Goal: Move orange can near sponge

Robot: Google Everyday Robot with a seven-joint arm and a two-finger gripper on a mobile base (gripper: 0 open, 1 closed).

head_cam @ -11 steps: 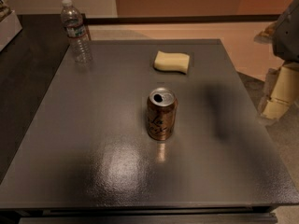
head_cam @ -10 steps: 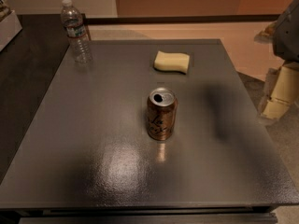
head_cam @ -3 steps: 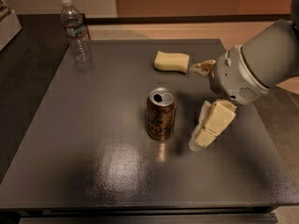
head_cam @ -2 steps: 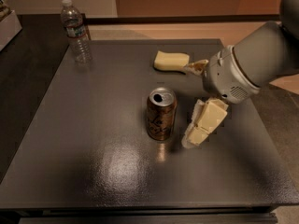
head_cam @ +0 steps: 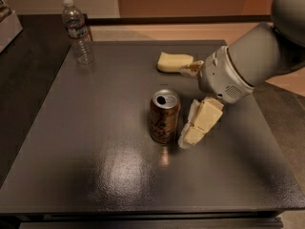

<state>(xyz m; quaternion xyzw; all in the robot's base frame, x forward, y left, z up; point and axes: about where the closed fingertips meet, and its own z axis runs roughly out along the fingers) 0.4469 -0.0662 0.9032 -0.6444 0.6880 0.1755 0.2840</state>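
Observation:
The orange can [head_cam: 165, 116] stands upright near the middle of the dark grey table [head_cam: 95, 128], its silver top open. The pale yellow sponge [head_cam: 174, 62] lies flat behind it, toward the table's far edge. My gripper [head_cam: 187, 104] reaches in from the right, just right of the can. One cream finger [head_cam: 202, 121] hangs low beside the can, close to its right side. The other finger [head_cam: 191, 68] sits by the sponge's right end. The jaws stand wide apart with nothing between them.
A clear plastic water bottle [head_cam: 77, 31] stands at the table's far left corner. A white object [head_cam: 8, 26] sits at the left edge of view on a darker surface. My grey arm [head_cam: 257, 56] covers the table's far right side.
The arm came in from the right edge of view. Over the last second the gripper moved further left, bringing its lower finger closer to the can. Can and sponge have not moved.

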